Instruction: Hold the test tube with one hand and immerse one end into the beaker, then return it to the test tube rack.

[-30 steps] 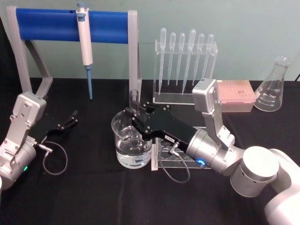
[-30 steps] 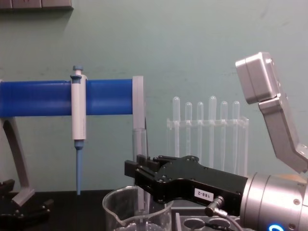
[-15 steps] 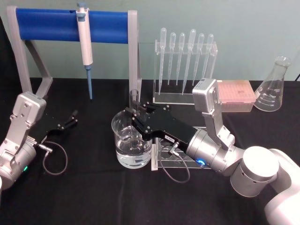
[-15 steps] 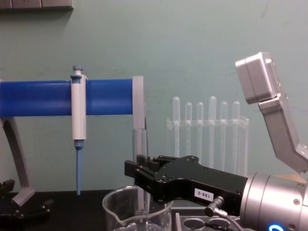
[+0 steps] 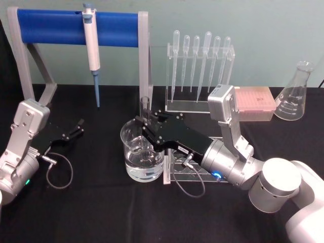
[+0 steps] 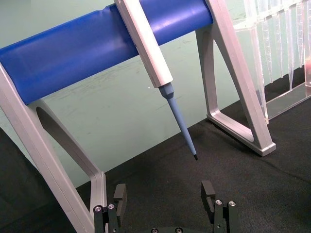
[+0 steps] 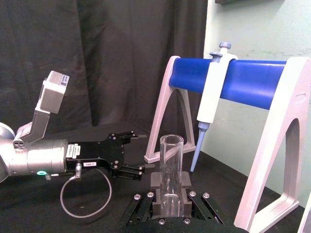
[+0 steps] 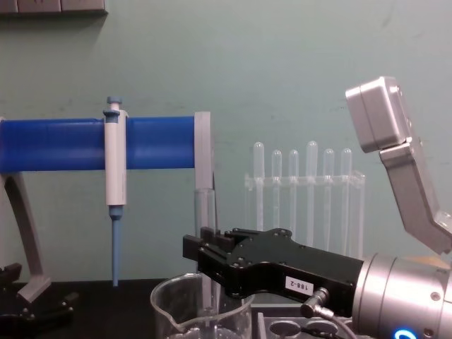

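Observation:
The test tube [image 5: 145, 105] stands upright, its open rim up, and my right gripper [image 5: 146, 125] is shut on its middle. In the chest view the test tube [image 8: 205, 215] passes down behind the rim of the beaker [image 8: 175, 305], so its lower end is inside the glass. I cannot tell whether that end touches the water. The beaker [image 5: 130, 152] holds clear water near its bottom. The right wrist view shows the tube [image 7: 171, 167] clamped between the black jaws. My left gripper [image 5: 77, 128] rests open on the black cloth at the far left, with nothing in it.
A white-and-blue pipettor [image 5: 91, 48] hangs on the blue-barred stand [image 5: 50, 26] behind the beaker. A clear rack of plastic pipettes [image 5: 200, 66] stands at the back. A pink box [image 5: 255, 100] and a conical flask [image 5: 295, 93] sit to the right. A holed rack [image 5: 190, 171] lies under my right wrist.

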